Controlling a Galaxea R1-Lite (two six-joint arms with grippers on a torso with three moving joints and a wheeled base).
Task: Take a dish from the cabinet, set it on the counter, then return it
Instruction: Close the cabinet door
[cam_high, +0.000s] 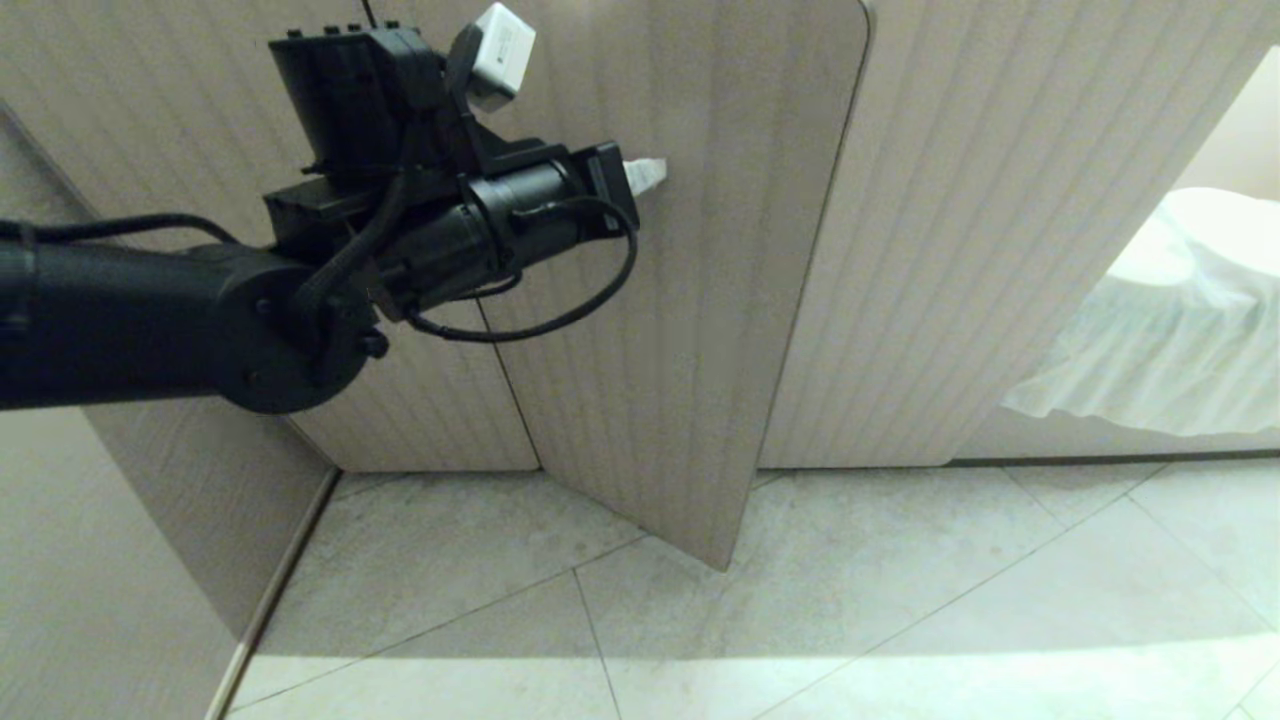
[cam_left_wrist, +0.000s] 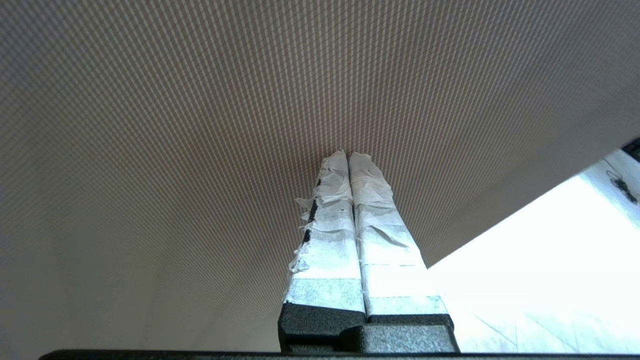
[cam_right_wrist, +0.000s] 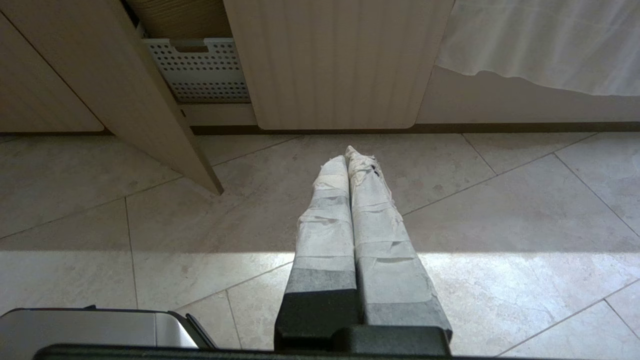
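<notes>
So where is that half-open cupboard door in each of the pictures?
Head view: the pale beige fluted cabinet door stands ajar at centre, shut left gripper at its face.
Left wrist view: it fills the picture.
Right wrist view: edge-on, upper left.
Shared landmark: the pale tiled floor.

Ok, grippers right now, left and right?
Left gripper: closed, empty, tips at the fluted cabinet door.
Right gripper: closed, empty, over the floor.

White cloth (cam_high: 1180, 330), perforated basket (cam_right_wrist: 200, 70), tiled floor (cam_high: 900, 600)

Left gripper (cam_high: 650, 175) against cabinet door (cam_high: 690, 330)
</notes>
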